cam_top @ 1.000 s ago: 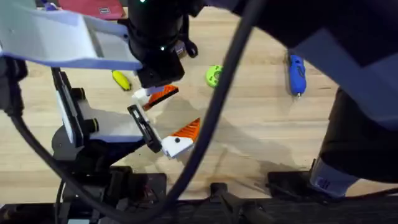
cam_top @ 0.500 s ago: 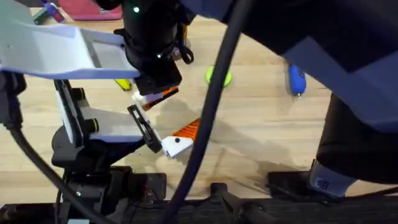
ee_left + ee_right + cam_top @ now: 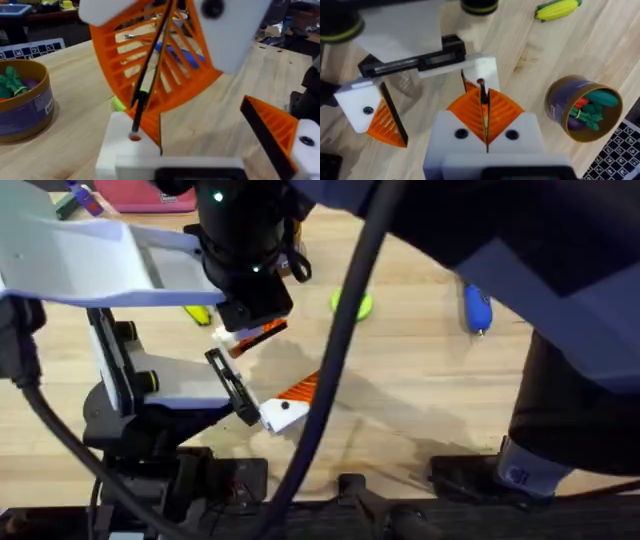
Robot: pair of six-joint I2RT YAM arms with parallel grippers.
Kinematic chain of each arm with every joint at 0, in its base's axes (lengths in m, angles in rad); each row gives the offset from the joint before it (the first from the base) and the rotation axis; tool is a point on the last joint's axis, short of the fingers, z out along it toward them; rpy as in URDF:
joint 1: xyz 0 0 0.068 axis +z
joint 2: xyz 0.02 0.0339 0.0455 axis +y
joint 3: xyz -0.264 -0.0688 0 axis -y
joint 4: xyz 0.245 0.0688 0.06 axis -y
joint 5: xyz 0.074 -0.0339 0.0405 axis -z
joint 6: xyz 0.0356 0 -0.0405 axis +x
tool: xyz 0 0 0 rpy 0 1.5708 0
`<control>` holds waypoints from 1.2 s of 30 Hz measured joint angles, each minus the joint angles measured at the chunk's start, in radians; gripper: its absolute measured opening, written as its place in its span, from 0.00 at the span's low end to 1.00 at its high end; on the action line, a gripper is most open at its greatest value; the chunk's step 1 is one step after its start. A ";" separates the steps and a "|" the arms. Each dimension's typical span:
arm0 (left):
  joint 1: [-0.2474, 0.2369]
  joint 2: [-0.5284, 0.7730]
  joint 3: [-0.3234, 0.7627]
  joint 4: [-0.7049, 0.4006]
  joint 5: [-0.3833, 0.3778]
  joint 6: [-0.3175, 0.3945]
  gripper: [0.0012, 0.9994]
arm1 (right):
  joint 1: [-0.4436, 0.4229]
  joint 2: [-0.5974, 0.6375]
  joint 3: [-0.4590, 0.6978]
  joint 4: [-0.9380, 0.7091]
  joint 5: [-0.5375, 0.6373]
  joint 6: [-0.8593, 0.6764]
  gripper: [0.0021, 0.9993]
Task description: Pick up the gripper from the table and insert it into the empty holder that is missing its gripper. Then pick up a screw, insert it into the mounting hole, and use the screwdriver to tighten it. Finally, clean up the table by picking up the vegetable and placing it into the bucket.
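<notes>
**Rod at holder hole, right gripper pinching it**

- Table: pale planks under everything.
- Right arm: reaching across the middle, parked directly over the holder.
- Right gripper: pads pressed together on a thin black rod, rod near upright, lower tip at the hole in the holder's top face. Can't tell how deep it sits.
- Left gripper: jaws spread wide along a black rail; holder is one of its two white jaw blocks, the other block well apart from it with its own orange pad.
- Bucket: upright, near holder, green and red toy pieces inside.
- Screwdriver: flat on the table, well apart from holder, on the far side of the right arm's cable.
- Vegetable: lying on the table near holder, outside the bucket.
- Wedge: orange, right against the holder, touching its side. Can't tell if fully seated.
</notes>
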 joint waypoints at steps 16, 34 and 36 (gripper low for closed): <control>0.000 0.000 0.000 0.000 0.000 0.000 0.99 | 0.000 0.012 0.000 0.002 0.000 0.000 0.00; 0.000 0.000 0.000 0.000 0.000 0.000 0.99 | 0.000 0.019 0.000 -0.001 0.000 0.003 0.00; 0.000 0.000 0.000 0.000 0.000 0.000 0.99 | 0.000 0.024 0.000 -0.001 0.000 0.004 0.00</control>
